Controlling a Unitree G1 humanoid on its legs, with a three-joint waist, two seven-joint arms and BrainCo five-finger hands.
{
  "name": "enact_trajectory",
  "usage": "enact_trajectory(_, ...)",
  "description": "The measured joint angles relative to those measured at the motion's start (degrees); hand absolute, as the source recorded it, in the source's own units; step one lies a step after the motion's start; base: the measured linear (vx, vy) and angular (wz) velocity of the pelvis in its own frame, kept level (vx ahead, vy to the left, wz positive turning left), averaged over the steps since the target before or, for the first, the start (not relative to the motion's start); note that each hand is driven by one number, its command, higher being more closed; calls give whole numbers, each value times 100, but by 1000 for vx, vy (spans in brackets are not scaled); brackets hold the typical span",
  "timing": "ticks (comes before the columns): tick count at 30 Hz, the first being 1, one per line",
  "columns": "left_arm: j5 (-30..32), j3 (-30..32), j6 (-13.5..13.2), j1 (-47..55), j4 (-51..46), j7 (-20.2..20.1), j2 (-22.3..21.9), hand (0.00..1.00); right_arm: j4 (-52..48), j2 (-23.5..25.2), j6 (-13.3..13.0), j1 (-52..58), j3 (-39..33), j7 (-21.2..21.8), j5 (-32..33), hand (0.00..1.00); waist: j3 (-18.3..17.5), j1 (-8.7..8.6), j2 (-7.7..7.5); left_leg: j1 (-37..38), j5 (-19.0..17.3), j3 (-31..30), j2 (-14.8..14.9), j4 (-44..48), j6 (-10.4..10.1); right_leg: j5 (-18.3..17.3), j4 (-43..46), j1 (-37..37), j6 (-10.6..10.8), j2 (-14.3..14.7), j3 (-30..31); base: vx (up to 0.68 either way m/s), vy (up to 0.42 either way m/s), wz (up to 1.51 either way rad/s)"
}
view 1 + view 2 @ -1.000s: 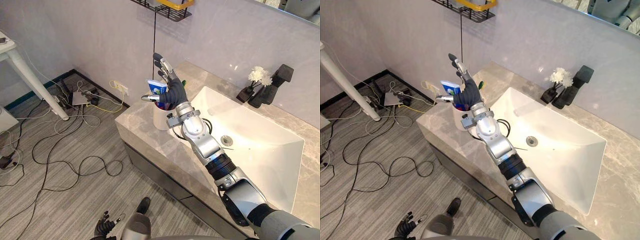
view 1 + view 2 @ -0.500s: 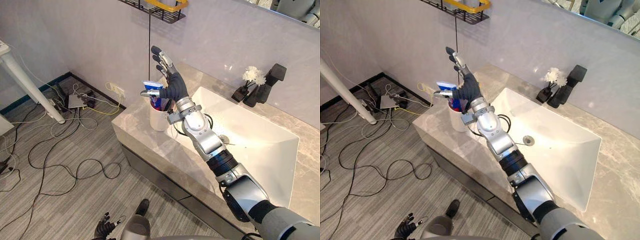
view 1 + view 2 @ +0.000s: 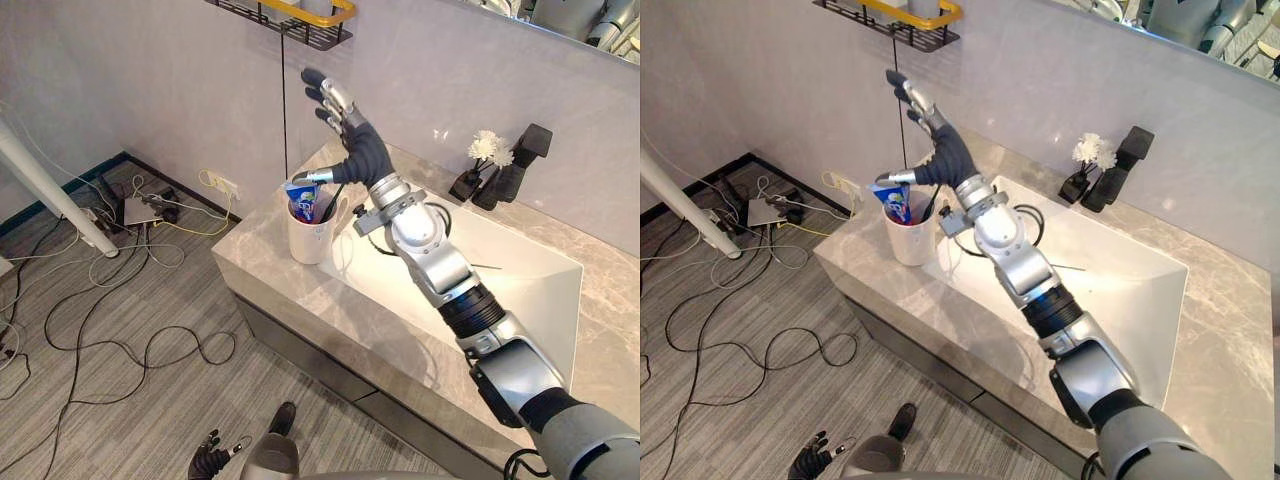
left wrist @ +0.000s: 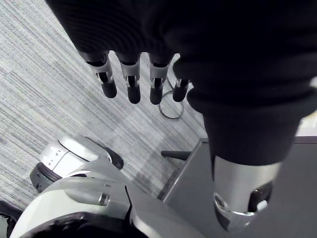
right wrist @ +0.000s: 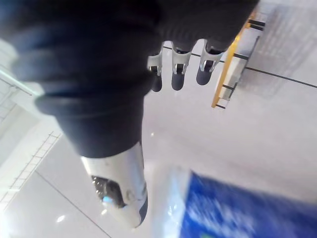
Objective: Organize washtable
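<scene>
Toothpaste tube (image 3: 303, 198) stands upright in the white cup (image 3: 308, 235) at centre-left of the left eye view, near the corner of the counter (image 3: 270, 275) beside the basin (image 3: 520, 270), likely so it stays tidy and off the stone. Above it the right hand (image 3: 350, 140) hovers with its digits spread wide, holding nothing.

Left wrist view: the left hand (image 4: 130, 82) hangs over the floor, fingers straight and loose, idle.

Right wrist view: the thumb (image 5: 119, 193) sits apart from the fingers (image 5: 177, 74), with the blue tube at lower right and the wire shelf (image 5: 233, 54) at upper right.
</scene>
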Motion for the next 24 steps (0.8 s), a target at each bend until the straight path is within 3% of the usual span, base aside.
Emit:
enact_trajectory(5,1,1,0,15,59,-10,18,0,-418,-390,-106,-286,-6,11,80,0,-49,-139,-18,2,0,147,49,-4,0,95,-66,-43,-11,27,138,-25,1,-16)
enact_trajectory(10,1,4,0,26,103,-13,30,0,-940,-1081,-262,-647,-14,77,101,0,-133,-292,-31,13,1,228,67,-30,2,125,-70,-77,-2,26,215,-30,3,-9)
enact_trajectory(14,7,43,-2,24,105,-18,52,0,-1819,-1896,-639,-767,-419,72,95,0,-201,-430,-104,25,-3,271,71,-34,4,129,-95,-84,-2,22,251,-8,-1,-4)
enact_trajectory(17,10,88,-10,20,107,-21,49,0,-2261,-2264,-887,-482,-1284,6,15,0,-222,-539,-132,48,-5,327,73,-35,6,146,-101,-86,2,15,307,-7,1,-9)
enact_trajectory(19,15,98,-17,12,171,-24,54,0,-2607,-2496,-1041,209,-2496,-195,-154,0,-258,-618,-137,68,-15,410,71,-37,21,161,-107,-105,15,-4,382,-12,10,-17)
enact_trajectory(21,17,98,-17,17,205,-26,49,0,-2708,-2513,-1151,766,-3323,-340,-237,0,-322,-673,-122,65,-20,464,69,-39,29,177,-107,-140,23,-13,440,-7,11,-16)
enact_trajectory(22,19,97,-18,20,249,-31,42,0,-2712,-2492,-1204,1307,-4110,-521,-320,0,-379,-782,-96,64,-19,491,64,-39,31,195,-108,-156,28,-21,472,-5,11,-12)
enact_trajectory(24,19,99,-18,17,278,-43,35,0,-2698,-2373,-1203,1950,-5039,-720,-361,0,-423,-903,-71,67,-19,534,73,-40,31,229,-114,-167,28,-17,520,-10,6,-14)
